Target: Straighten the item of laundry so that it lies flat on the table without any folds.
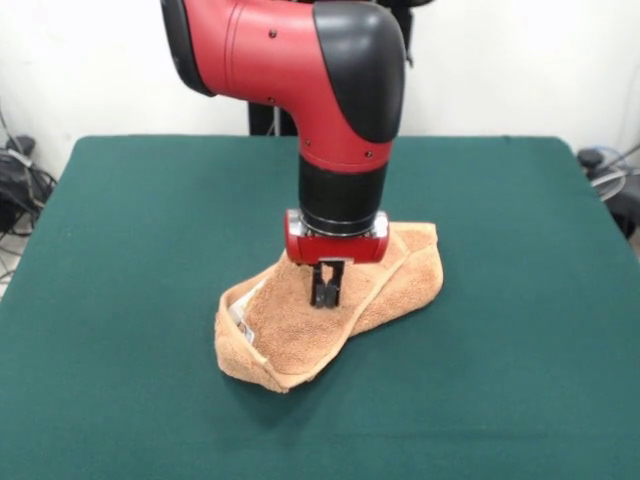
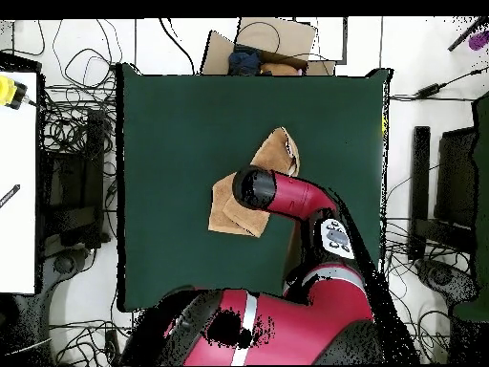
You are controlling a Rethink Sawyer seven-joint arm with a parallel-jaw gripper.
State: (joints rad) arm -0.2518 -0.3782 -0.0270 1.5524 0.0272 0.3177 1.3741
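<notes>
Table: dark green top, rectangular, far larger than the towel; bare green on all sides of the cloth.

Towel: orange-tan terry, near the table's middle in both views. In the front view it lies a little toward the near edge and slightly right of centre. It is not flat. It is bunched into a long, slanting shape, running from a rounded lump at the near left up to a flatter end at the far right. The edges are rolled up and folded over along the near-left side, forming a raised rim around a shallow hollow. A small white tag shows at the left edge, inside the fold. In the overhead view the towel shows as two lobes, with its middle hidden under the arm.

Arm: red and black, coming down from above, with the wrist vertical over the towel's middle.

Gripper: dark fingers pointing straight down, close together, with tips down in the terry at the hollow. Whether any cloth is pinched between them cannot be told.
</notes>
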